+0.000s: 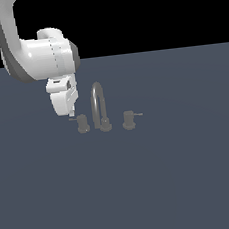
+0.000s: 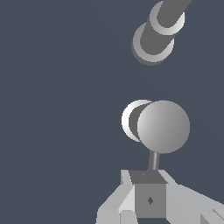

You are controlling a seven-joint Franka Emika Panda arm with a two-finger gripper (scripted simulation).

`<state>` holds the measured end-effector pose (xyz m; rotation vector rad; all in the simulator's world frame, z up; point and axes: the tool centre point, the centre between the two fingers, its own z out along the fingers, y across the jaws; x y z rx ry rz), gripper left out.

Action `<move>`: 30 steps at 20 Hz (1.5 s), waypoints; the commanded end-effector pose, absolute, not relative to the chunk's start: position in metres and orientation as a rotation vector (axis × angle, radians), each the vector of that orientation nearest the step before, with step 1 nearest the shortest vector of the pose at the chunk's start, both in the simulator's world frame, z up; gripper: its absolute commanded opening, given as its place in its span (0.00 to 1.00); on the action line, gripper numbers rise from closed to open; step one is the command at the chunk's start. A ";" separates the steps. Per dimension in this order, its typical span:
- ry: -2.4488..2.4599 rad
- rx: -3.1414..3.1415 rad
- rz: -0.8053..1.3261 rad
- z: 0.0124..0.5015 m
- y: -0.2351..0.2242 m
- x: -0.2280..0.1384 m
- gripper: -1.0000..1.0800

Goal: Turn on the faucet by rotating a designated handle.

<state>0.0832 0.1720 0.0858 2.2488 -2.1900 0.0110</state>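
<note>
While the faucet (image 1: 99, 108) stands near the middle of the grey floor (image 1: 184, 179), the gripper (image 1: 71, 115) hangs over the lever rod of the handle (image 1: 82, 124), whether its fingers (image 2: 150, 199) pinch the rod I cannot tell.

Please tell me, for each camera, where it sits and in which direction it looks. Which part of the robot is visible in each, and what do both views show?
Exterior view: sits off the arm, above the floor, looking slightly down at the faucet; the white arm and end effector show at the exterior view's left.
Wrist view: sits on the wrist, looking down along the end effector at the handle; only the fingers show.
Shared: the handle with its thin rod, the spout base, and the end effector at the rod's end.
</note>
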 end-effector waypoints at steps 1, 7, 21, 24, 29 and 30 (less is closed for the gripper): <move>-2.230 2.210 0.009 0.077 0.169 0.093 0.00; -2.288 2.151 0.003 0.065 0.164 0.106 0.00; -2.299 2.142 0.000 0.063 0.163 0.109 0.00; -2.299 2.142 0.000 0.063 0.168 0.100 0.00; -2.299 2.142 0.000 0.063 0.178 0.086 0.00; -2.299 2.142 0.000 0.063 0.180 0.082 0.00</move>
